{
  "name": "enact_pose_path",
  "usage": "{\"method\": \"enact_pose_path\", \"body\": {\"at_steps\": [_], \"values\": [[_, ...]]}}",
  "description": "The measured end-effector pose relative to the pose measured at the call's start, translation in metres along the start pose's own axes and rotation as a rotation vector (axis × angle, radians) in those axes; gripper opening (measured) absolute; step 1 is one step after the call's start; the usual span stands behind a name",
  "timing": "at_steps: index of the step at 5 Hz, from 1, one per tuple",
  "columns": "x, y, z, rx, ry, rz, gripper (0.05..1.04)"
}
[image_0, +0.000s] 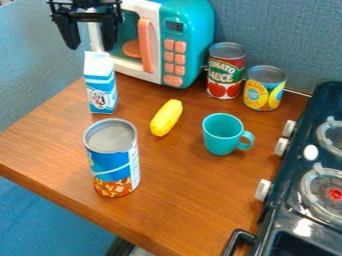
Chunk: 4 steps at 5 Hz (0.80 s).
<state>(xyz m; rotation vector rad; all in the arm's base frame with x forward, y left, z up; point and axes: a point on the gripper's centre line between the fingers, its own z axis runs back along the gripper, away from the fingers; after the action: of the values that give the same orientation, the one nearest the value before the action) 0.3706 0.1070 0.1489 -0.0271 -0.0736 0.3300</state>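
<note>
Overhead, at the upper left, the pincer (90, 45) hangs released, its two fingers well apart, nearest to the milk carton (101, 85), which stands upright just below it on the wooden counter (180, 200).

The cup (222, 132) is upright with its handle to the right, its mouth open; what lies at its bottom is hard to make out. Three cans stand upright, all with grey metal tops: the blue can (112, 167) in front of the carton, and the red can (226, 72) and yellow can (264, 90) side by side at the back. A yellow toy (166, 117) (perhaps a corn cob) lies between the carton and the cup. Behind its window, the microwave (188, 25) holds something round and orange.

The top edge cuts off the microwave and the arm (87, 6), and the pincer hides part of the microwave's left side. The stove (288, 185) runs out of view at the right.

As for labels, the carton's is blue and white with a round dark picture, the blue can's has orange shapes low down, the red can's shows tomatoes, and the yellow can's shows fruit.
</note>
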Motion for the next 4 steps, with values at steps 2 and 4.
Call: {"method": "enact_pose_path", "body": {"at_steps": [2, 4], "values": [[0.022, 0.011, -0.013, 0.093, 0.060, 0.020, 1.000], [0.028, 0.001, -0.020, 0.124, 0.083, -0.007, 1.000]]}}
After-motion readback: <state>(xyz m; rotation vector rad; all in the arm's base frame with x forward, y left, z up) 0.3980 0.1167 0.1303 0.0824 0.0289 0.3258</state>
